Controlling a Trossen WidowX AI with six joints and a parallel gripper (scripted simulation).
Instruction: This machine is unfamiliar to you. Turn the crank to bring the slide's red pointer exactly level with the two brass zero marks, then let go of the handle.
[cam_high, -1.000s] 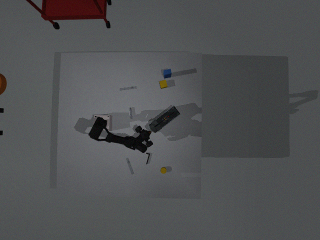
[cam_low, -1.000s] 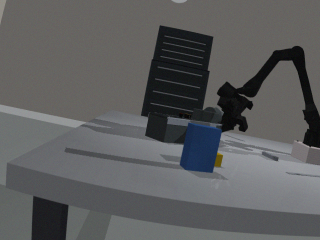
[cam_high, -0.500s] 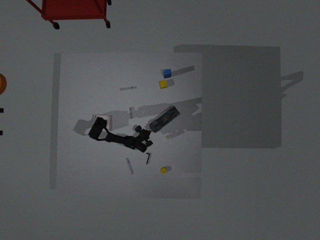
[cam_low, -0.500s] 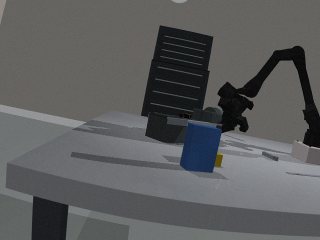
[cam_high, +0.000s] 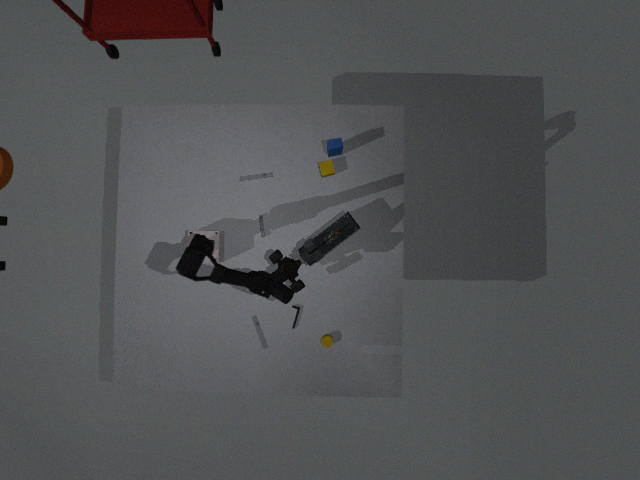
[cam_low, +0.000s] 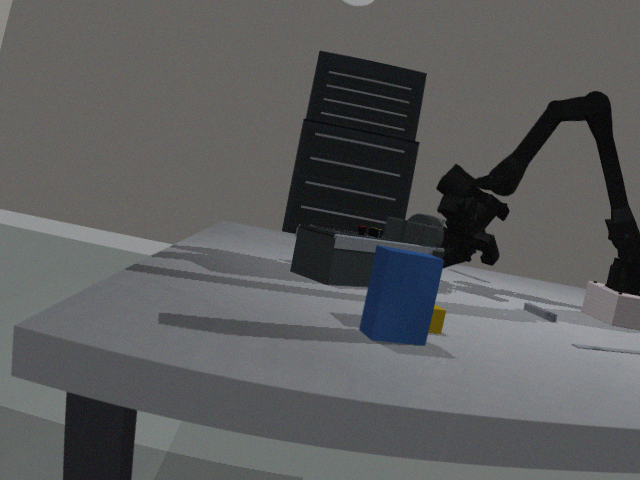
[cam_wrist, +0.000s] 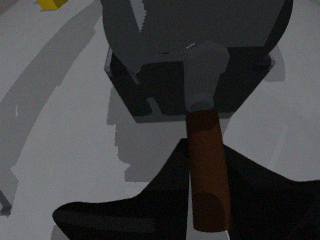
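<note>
The dark machine (cam_high: 343, 223) (cam_low: 312, 254) stands on the table. On its top, the small red pointer (cam_high: 337, 233) (cam_low: 362, 229) sits beside the brass marks (cam_high: 329, 237) (cam_low: 376, 231), slightly toward the machine's end away from the arm. It looks not level with them; the exact gap is too small to read. The wrist view shows the grey crank arm (cam_wrist: 204, 75) with its brown handle (cam_wrist: 206, 155) pointing toward the gripper. My gripper (cam_wrist: 195, 143) is shut on the handle, with a black finger on each side. The wrist view does not show the pointer or marks.
A blue block (cam_high: 334, 147) (cam_low: 403, 295) and a yellow cube (cam_high: 326, 168) (cam_low: 437, 320) (cam_wrist: 51, 4) stand to one side of the machine. A yellow cylinder (cam_high: 326, 341), a black angled piece (cam_high: 297, 316) and flat grey bars (cam_high: 256, 176) (cam_low: 540, 312) lie around the arm.
</note>
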